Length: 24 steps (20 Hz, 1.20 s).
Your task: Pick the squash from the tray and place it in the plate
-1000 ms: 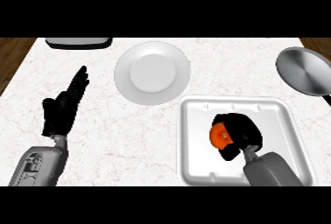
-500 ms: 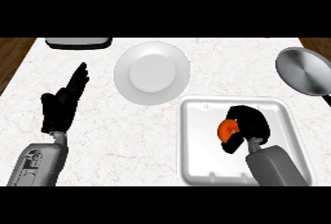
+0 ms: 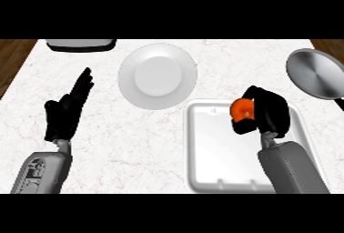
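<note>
Curling its black fingers round the orange squash (image 3: 242,109), the right hand (image 3: 267,113) is holding it over the upper right part of the white tray (image 3: 215,154), with its grey forearm rising from the lower edge. Only a small orange patch is showing at the hand's left side, so the squash's long axis cannot be told. The left hand (image 3: 66,113) is resting open at the left, fingers straight and pointing up. A white plate (image 3: 158,75) is lying on the pale marbled counter (image 3: 134,150), up and left of the tray. A grey pan (image 3: 317,73) is sitting at the right edge, and dark wood is showing at the far corners.
</note>
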Each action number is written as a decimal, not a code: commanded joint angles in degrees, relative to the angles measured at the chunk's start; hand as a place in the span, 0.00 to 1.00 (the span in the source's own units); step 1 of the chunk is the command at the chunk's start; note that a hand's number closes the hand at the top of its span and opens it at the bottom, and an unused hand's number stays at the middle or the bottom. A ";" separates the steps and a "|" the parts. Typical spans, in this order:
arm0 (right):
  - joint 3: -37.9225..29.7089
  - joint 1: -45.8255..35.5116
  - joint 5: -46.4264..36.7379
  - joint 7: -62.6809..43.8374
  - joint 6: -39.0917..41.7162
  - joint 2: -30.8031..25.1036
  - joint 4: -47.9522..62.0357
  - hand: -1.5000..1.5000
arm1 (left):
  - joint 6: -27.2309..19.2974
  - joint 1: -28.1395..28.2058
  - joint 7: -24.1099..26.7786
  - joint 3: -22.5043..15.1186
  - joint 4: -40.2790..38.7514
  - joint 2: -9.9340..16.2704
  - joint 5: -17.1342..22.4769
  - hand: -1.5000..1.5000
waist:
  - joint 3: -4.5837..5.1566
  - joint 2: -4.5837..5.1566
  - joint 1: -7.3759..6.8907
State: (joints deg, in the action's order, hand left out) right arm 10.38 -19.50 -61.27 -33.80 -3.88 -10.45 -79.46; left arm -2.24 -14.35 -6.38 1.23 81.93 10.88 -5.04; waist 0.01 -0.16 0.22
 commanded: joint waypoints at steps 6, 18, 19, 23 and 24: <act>1.49 -6.50 -0.52 6.81 -5.38 1.03 -8.54 1.00 | -0.17 1.29 0.68 -0.60 2.18 -0.88 -0.58 0.50 | -0.02 0.09 -0.59; 2.96 -27.69 10.05 4.06 -10.53 10.37 16.24 1.00 | 1.18 -3.39 -3.23 0.18 1.37 -0.07 -0.88 0.50 | -0.02 0.42 -1.72; 4.34 -30.67 10.41 3.07 -12.61 10.38 20.88 1.00 | 2.57 1.92 1.17 -1.04 1.90 -0.51 -0.60 0.50 | 0.00 0.55 -2.58; 7.54 -36.61 17.37 5.85 -19.90 10.42 32.77 1.00 | 0.46 -2.48 -0.19 -1.89 -1.25 -2.83 -2.05 0.50 | -0.01 0.80 -3.27; 2.87 -39.10 17.50 10.20 -19.55 10.43 38.18 1.00 | 2.41 -1.78 0.09 -0.92 0.16 -1.29 -0.54 0.50 | -0.02 1.02 -3.73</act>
State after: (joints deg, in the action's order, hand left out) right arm 13.28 -52.81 -48.04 -26.52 -18.85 -0.30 -52.76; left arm -0.93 -16.30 -5.79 0.46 80.87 9.43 -6.20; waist 0.01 0.65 -2.54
